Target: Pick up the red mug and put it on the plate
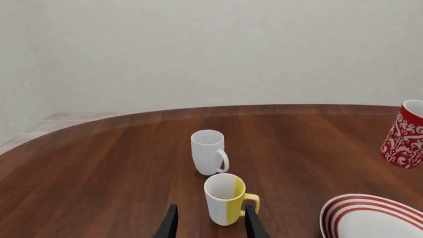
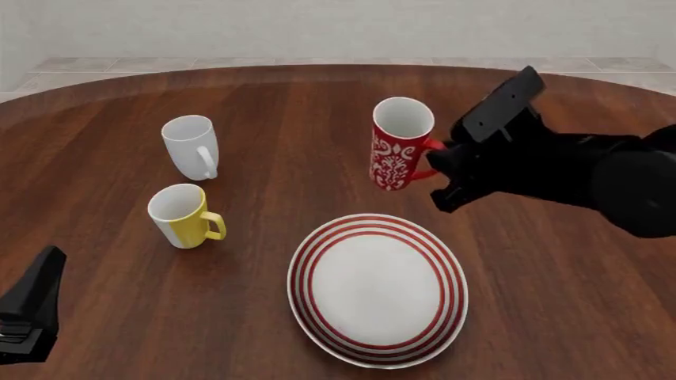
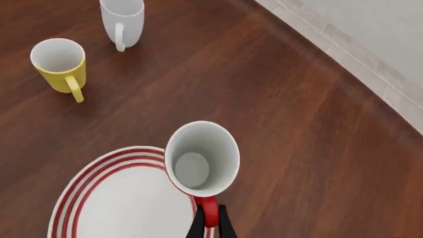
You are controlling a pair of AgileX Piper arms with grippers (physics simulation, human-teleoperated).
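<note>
Dark wood table: the right gripper pinches the red mug by its handle, tilted, beyond the plate. Next it needs carrying over (left gripper spread, idle) and lowering.

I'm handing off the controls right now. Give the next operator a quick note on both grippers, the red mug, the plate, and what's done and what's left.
Right gripper: jaws shut on the red mug's handle.
Left gripper: open, idle near the yellow mug.
Red mug: tilted, beyond the plate; lifted or not, cannot tell.
Done: grasp.
Left: carry mug over plate, set it down, release.
</note>
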